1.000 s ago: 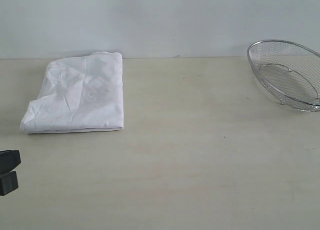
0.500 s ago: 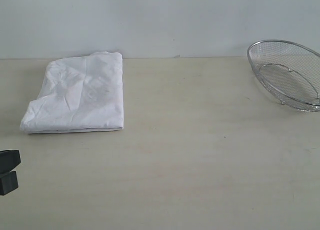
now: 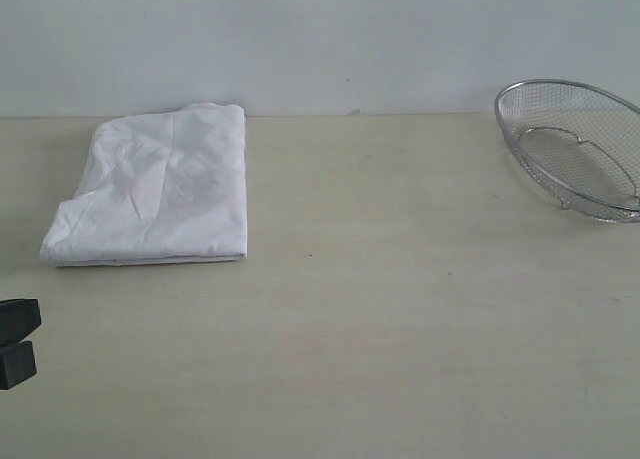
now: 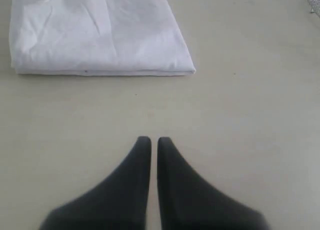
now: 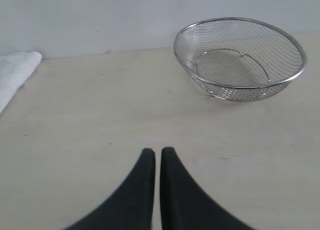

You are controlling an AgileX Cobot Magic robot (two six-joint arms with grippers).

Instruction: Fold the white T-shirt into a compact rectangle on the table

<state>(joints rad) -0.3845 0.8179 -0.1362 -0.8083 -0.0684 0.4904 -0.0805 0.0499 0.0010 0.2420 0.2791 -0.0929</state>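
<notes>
The desk (image 3: pixel 400 329) is a wide, flat, pale beige surface, matte, with a few faint dark specks. At its far edge it meets a plain, pale grey-white wall (image 3: pixel 320 39).

The left tool (image 4: pixel 150 140) is clenched. Its two black fingers stand side by side with only a thin slit between them, and they grasp nothing. It hovers over bare desk. Ahead of it, apart from its tips across a strip of open surface, lies the shirt (image 4: pixel 95 32). The shirt is white and wrinkled and is folded into a rough rectangle lying flat on the desk. The stacked edges of the fold run along the side nearest this tool, and the shirt's far side reaches close to the wall.

The right tool (image 5: pixel 157 151) is likewise clenched and grasps nothing, with its tips almost touching above bare desk. Well ahead of it, near the wall, a round silver wire-mesh basket (image 5: pixel 280 77) stands on the desk. It is well apart from the shirt, with a broad stretch of desk between them.
</notes>
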